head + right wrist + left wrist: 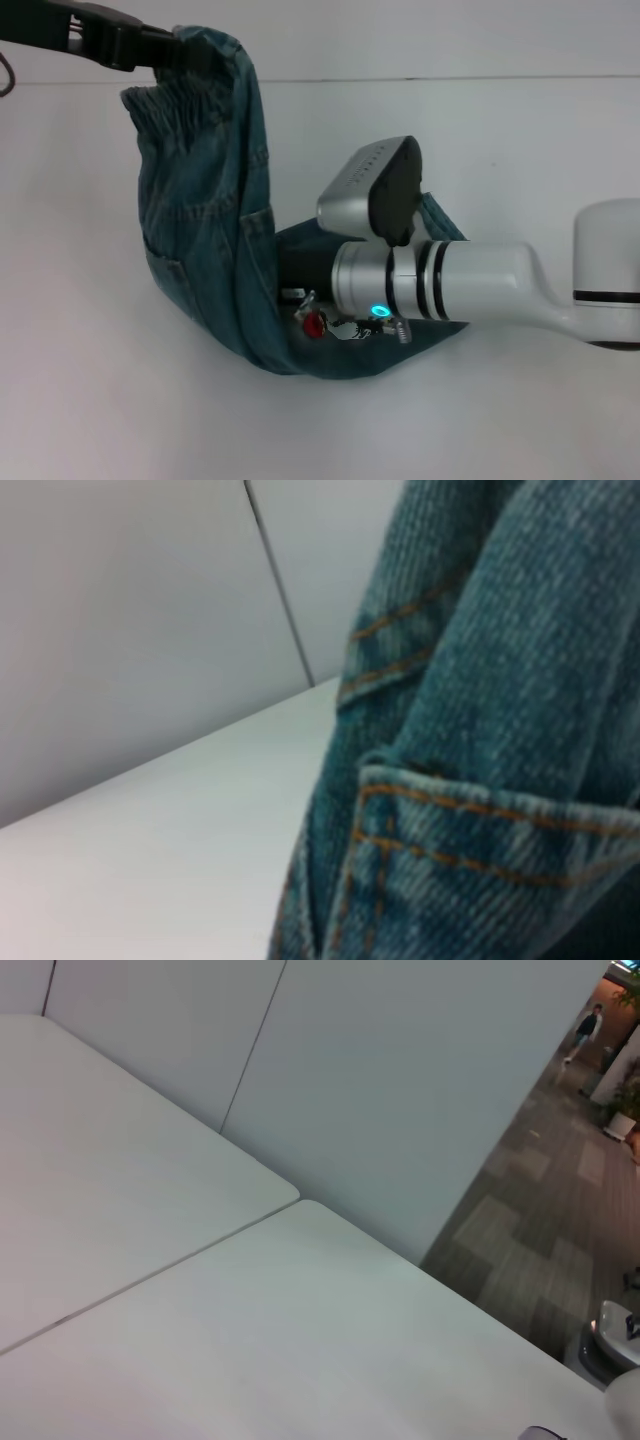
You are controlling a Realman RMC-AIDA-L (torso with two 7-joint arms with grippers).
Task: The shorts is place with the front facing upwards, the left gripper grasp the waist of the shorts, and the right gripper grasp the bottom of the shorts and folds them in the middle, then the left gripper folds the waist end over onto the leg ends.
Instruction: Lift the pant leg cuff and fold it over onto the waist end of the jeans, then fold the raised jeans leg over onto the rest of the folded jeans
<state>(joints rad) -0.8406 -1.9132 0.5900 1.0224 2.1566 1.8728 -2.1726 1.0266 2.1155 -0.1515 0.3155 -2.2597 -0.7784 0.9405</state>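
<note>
The blue denim shorts point(200, 220) hang in a long curve from the top left down to the middle of the table. My left gripper point(185, 50) is raised at the top left, shut on the shorts beside the ruched waist point(165, 105). The lower end of the shorts wraps around my right gripper point(300, 275), whose black body pokes into the folded denim at mid-table. A strip of denim point(440, 220) shows behind the right wrist. The right half of the right wrist view is filled with denim and orange stitching point(480, 730). The leg hems are hidden.
The white table point(80, 380) has a seam line point(450, 78) across its far side. My white right forearm point(480, 285) lies low across the right half. The left wrist view shows the bare tabletop point(300, 1340), white wall panels and a carpeted floor point(540, 1230) beyond.
</note>
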